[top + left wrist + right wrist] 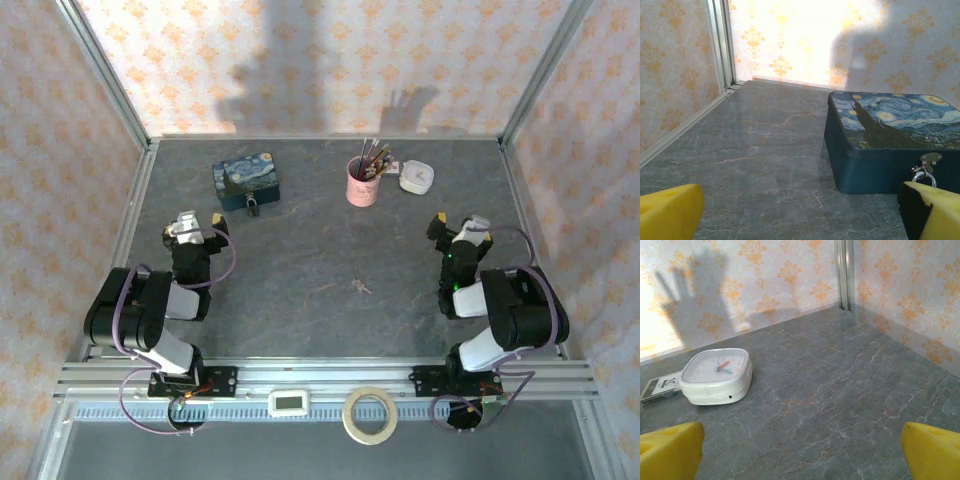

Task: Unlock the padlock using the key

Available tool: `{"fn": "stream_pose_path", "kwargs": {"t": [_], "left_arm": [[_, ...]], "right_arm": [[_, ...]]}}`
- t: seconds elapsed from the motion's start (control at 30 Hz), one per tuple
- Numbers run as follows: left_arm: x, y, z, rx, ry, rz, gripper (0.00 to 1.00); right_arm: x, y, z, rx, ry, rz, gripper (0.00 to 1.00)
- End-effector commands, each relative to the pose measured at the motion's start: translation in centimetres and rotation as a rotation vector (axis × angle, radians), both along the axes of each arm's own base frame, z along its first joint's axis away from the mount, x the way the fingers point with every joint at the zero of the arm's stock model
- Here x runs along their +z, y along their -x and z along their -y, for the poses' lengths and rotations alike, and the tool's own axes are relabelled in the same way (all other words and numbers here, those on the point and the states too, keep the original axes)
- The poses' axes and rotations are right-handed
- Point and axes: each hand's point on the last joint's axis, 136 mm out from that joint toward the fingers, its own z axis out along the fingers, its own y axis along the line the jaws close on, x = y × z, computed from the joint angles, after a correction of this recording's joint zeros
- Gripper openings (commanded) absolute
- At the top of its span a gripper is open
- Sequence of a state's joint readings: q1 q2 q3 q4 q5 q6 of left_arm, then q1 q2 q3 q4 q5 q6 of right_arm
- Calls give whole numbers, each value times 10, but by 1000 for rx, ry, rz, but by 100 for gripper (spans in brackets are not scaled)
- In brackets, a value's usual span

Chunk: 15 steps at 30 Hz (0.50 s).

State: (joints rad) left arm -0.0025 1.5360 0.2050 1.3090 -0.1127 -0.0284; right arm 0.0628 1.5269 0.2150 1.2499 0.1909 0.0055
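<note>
- The left gripper [196,224] stands wide open, empty.
- The padlock [254,207] hangs on the blue tin's [245,178] front, just ahead-right of those fingers, shackle up.
- The key [360,288] lies flat mid-table, long axis roughly left-right; which way it points is unclear.
- The right gripper [462,227], jaws spread, is nearer the key, which lies to its left.

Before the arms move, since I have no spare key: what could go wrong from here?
1. The key is tiny and lies flat on the table between the arms; the open right gripper could nudge it away instead of pinching it.
2. The padlock hangs from the blue tin; pushing a key in may slide the tin unless the open left gripper steadies it.
3. The pink cup stands near the white clock; a reaching arm might topple it.
</note>
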Motion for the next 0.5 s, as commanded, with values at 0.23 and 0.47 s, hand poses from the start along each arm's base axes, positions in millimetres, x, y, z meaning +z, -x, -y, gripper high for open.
{"fn": "stream_pose_path", "kwargs": {"t": [0.23,0.47], "left_arm": [[7,-2,1,0,2,28,99],[7,-2,1,-5,4,26,99]], "right_arm": [[6,0,-2,10,8,22,100],[6,-1,-2,10,8,20,100]]}}
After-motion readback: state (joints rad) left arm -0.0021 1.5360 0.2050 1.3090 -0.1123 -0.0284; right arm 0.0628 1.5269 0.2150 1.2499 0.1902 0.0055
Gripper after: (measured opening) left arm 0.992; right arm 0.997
